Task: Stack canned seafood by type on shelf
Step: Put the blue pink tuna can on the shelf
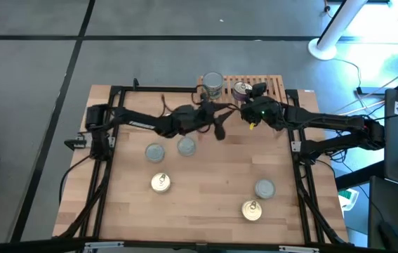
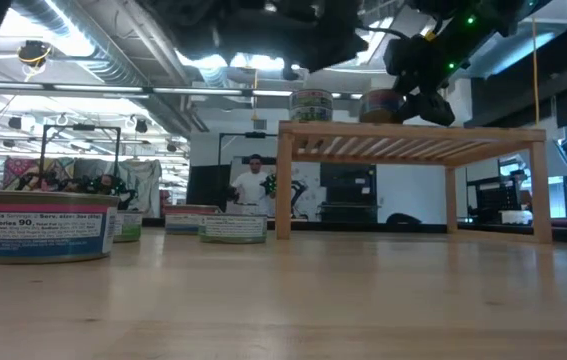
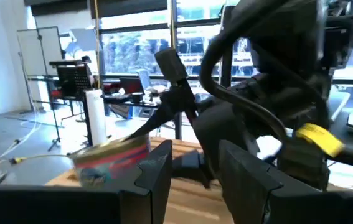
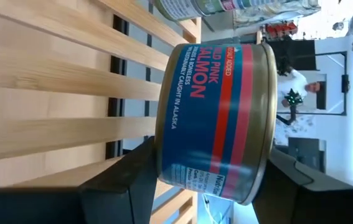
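The light-wood slatted shelf [image 1: 274,83] stands at the table's far edge. On its left part stand two tins, stacked. To their right is a blue pink-salmon tin [image 4: 213,106] with gold rims, and my right gripper [image 1: 249,98] is shut on it, reaching in from the right. My left gripper [image 1: 221,123] hovers just in front of the shelf, pointing toward the right arm. It is open, with nothing between its fingers [image 3: 157,174]. Several more tins stand on the tabletop: silver-topped [image 1: 155,152], [image 1: 187,146], [image 1: 264,188] and gold-topped [image 1: 160,183], [image 1: 252,210]. My right gripper pinches the salmon tin across its height: one finger lies at the bottom rim [image 4: 159,155], the other at the top rim [image 4: 268,155]. The fingers come from the table's right, slanting slightly down. The tin is at the level of the shelf top [image 2: 381,105]; whether it rests on the slats I cannot tell.
The shelf's right part [image 2: 493,135] is bare slats. The loose tins stand in two groups, near left and near right, with bare planks [image 1: 213,183] between them. Black frame rails [image 1: 107,169] run along both sides of the table. A person stands in the room far behind.
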### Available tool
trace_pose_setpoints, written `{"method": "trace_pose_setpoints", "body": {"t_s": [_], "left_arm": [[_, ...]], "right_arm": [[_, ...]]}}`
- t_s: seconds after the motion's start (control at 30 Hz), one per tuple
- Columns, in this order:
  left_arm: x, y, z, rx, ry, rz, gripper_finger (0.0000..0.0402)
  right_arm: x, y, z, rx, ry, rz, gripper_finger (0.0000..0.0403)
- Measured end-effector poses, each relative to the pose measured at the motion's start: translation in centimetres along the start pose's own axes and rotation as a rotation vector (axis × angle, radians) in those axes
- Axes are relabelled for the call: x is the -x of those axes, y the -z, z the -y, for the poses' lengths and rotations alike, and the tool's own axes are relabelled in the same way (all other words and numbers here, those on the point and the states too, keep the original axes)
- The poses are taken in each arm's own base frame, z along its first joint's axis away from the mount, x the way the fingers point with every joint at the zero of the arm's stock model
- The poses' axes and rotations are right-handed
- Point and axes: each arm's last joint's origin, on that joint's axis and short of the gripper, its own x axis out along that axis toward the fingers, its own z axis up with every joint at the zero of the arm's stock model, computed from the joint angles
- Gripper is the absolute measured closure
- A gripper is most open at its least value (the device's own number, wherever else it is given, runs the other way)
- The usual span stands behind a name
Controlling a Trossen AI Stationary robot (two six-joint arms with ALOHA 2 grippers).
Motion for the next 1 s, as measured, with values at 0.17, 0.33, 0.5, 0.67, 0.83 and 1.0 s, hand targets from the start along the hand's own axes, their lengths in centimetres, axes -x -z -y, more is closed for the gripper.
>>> {"method": "trace_pose_setpoints", "body": {"t_s": [0.17, 0.33, 0.5, 0.67, 0.83, 1.0], "left_arm": [[-2.8, 0.3, -0.3, 0.018, -0.022, -0.068, 0.0275], [-4.0, 0.4, -0.7, 0.048, -0.049, -0.089, 0.0275], [-4.1, 0.7, -1.0, 0.063, -0.067, -0.112, 0.0275], [-4.1, 1.2, -1.3, 0.046, -0.085, -0.154, 0.0275], [-4.0, 1.8, -1.3, 0.026, -0.083, -0.213, 0.0275], [-4.2, 1.7, -1.9, 0.030, -0.097, -0.201, 0.0275]], "right_arm": [[0.0, 0.0, 0.0, 0.002, -0.005, 0.005, 0.0205], [0.0, 0.2, -0.1, 0.009, 0.001, -0.024, 0.0203], [0.0, 0.4, -0.5, 0.048, -0.031, -0.052, 0.0204], [0.1, 0.4, -0.6, 0.063, -0.049, -0.044, 0.0203], [0.1, 0.4, -0.6, 0.064, -0.050, -0.046, 0.0203], [0.1, 0.4, -0.6, 0.064, -0.068, -0.022, 0.0202]]}}
